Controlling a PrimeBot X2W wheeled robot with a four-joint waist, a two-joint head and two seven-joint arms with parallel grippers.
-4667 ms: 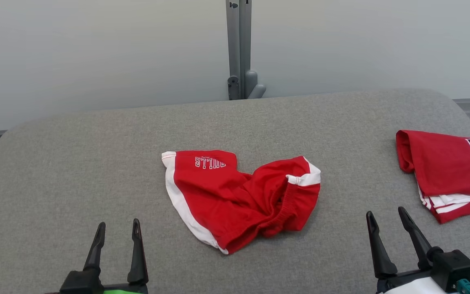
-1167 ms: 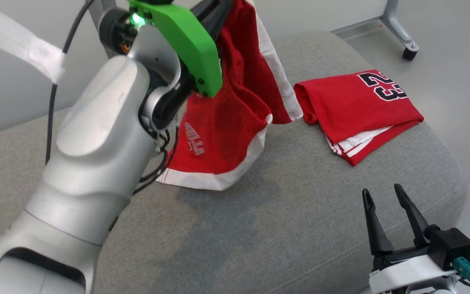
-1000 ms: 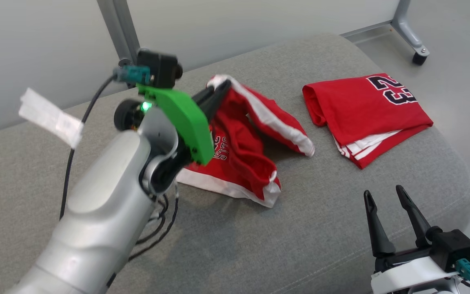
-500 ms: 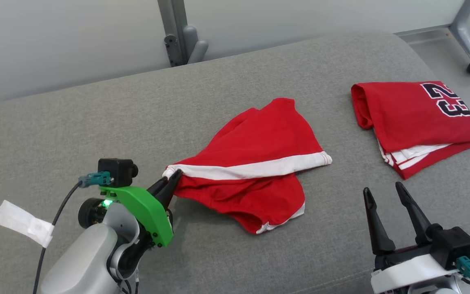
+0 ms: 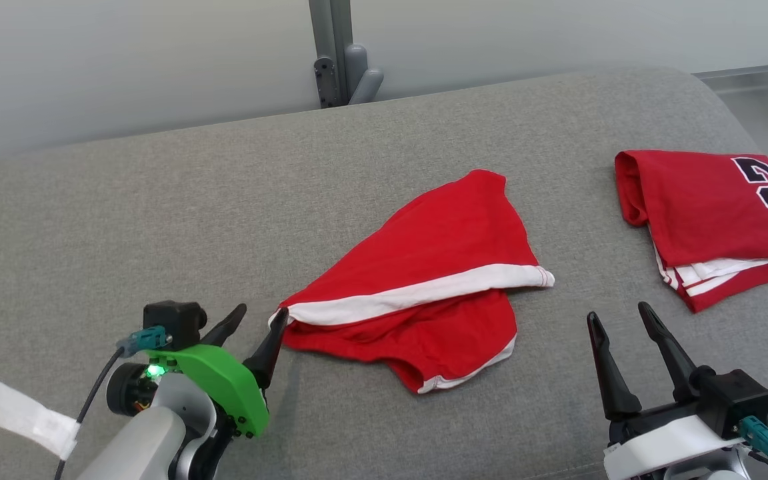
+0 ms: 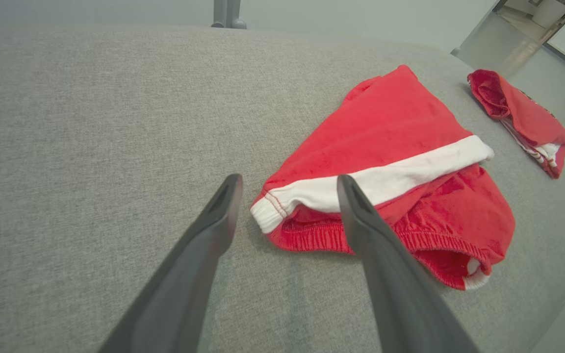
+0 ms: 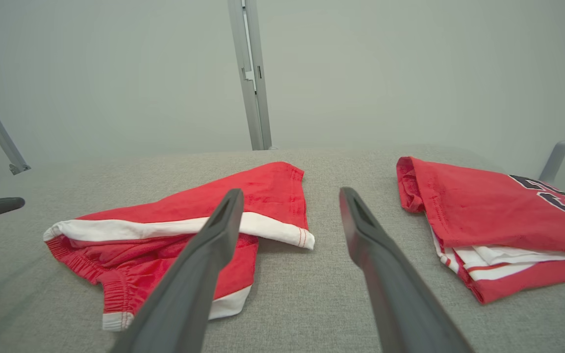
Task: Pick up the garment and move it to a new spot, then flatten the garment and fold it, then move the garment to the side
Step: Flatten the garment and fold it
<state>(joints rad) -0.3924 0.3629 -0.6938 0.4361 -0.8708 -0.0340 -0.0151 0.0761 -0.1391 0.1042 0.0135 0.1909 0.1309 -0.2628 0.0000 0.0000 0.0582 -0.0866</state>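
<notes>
The garment (image 5: 424,280) is a pair of red shorts with a white side stripe, lying rumpled and partly doubled over in the middle of the grey padded table (image 5: 157,200). My left gripper (image 5: 261,315) is open at the shorts' left corner, its right finger against the white stripe end. In the left wrist view the garment (image 6: 390,166) lies between and beyond the spread fingers, with nothing clamped. My right gripper (image 5: 617,317) stands open near the front right, apart from the cloth. The right wrist view has the garment (image 7: 189,220) at left.
A folded red jersey (image 5: 711,213) with dark numerals rests at the table's right end; it is also in the right wrist view (image 7: 488,215). A grey metal post (image 5: 334,53) rises behind the table's far edge. Bare grey padding lies to the left and back.
My left gripper carried the shorts down to the table and has opened, letting go of the white stripe corner. The head camera has swung. The right gripper stayed put.
</notes>
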